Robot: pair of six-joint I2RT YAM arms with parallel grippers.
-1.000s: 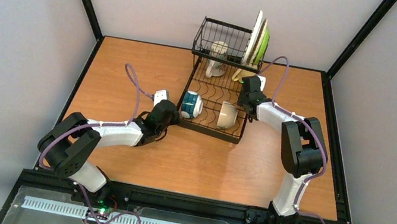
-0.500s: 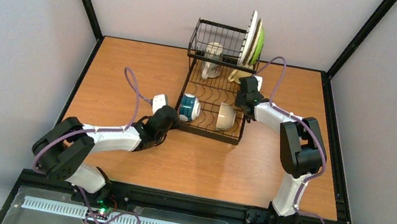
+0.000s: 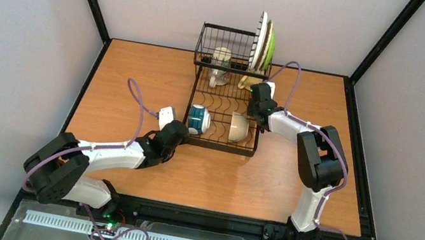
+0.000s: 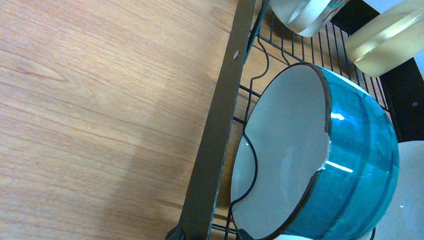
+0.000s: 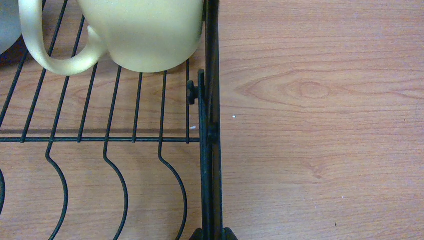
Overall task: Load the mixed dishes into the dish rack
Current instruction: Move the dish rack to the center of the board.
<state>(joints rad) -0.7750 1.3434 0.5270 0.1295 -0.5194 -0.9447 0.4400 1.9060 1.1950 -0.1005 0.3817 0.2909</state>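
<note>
The black wire dish rack [image 3: 218, 147] stands at the table's middle back. Its flat base carries a teal-banded cup [image 3: 198, 120] on its side, a white bowl [image 3: 238, 127] and a cream mug [image 5: 150, 35]. A white mug [image 3: 221, 58] sits beneath the raised basket, which holds upright plates, one of them lime-green [image 3: 270, 48]. My left gripper [image 3: 178, 131] is at the rack's near-left corner, its jaws astride the flat frame bar [image 4: 220, 125], close beside the cup [image 4: 350, 150]. My right gripper [image 3: 260, 102] is shut on the rack's right rim wire [image 5: 210, 150].
The wooden table [image 3: 139, 76] is bounded by black frame posts at the back corners and a black rail along the near edge. Purple cables loop off both arms. The right arm's elbow [image 3: 319, 156] stands right of the rack.
The rack with all its dishes has slid to the left across the table. Both arms have gone along with it, holding the same places on its frame.
</note>
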